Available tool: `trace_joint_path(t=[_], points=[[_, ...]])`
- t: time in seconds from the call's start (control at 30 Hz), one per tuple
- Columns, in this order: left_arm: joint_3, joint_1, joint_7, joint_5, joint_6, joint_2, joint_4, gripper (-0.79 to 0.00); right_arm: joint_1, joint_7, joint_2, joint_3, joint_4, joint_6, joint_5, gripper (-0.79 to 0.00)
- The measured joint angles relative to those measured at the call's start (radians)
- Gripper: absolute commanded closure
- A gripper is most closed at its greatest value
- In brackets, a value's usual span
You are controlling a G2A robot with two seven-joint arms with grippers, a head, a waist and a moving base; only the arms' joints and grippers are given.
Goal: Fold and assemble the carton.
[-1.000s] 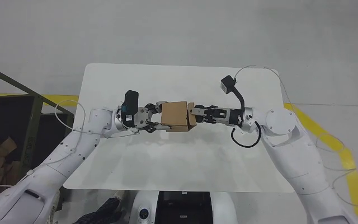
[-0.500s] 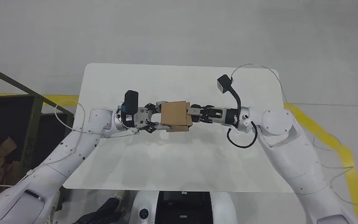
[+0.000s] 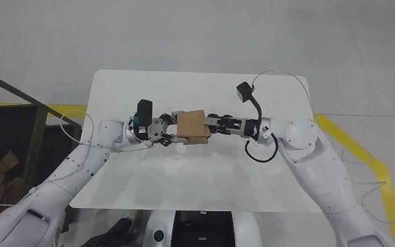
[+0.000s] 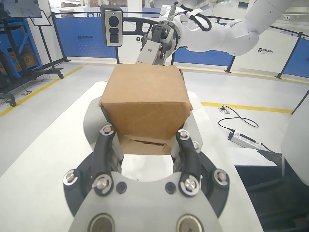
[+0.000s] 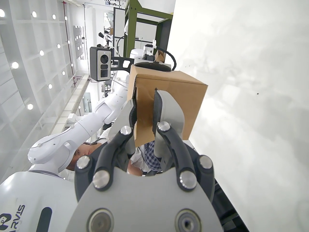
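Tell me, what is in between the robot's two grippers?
The brown carton, seen in the top view: the left gripper holds one end, the right gripper presses against the other.

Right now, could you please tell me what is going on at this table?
The robot is assembling a brown carton at the middle of the white table. The left gripper clasps one end of it between its fingers, while the right gripper, from the opposite end, pushes on a cardboard panel there. The carton already has a box shape.
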State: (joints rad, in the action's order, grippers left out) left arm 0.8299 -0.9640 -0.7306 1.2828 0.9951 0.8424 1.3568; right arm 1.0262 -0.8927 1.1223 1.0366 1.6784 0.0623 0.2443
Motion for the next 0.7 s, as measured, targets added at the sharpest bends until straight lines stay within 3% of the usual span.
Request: trace_joint_path(t=[0.07, 0.17, 0.3, 0.53, 0.7], points=[[0.000, 0.000, 0.000, 0.000, 0.000, 0.000, 0.000, 0.000, 0.002, 0.003, 0.001, -0.002, 0.001, 0.003, 0.001, -0.283], [0.000, 0.000, 0.000, 0.000, 0.000, 0.000, 0.000, 0.000, 0.010, 0.004, 0.000, 0.005, 0.004, -0.001, 0.016, -0.326], [0.000, 0.000, 0.000, 0.000, 0.000, 0.000, 0.000, 0.000, 0.032, 0.005, -0.006, 0.032, 0.019, -0.005, 0.015, -0.271], [0.000, 0.000, 0.000, 0.000, 0.000, 0.000, 0.000, 0.000, 0.073, -0.014, -0.012, 0.068, 0.035, -0.030, 0.067, -0.265], [0.000, 0.000, 0.000, 0.000, 0.000, 0.000, 0.000, 0.000, 0.086, -0.025, -0.013, 0.075, 0.038, -0.046, 0.093, -0.203]])
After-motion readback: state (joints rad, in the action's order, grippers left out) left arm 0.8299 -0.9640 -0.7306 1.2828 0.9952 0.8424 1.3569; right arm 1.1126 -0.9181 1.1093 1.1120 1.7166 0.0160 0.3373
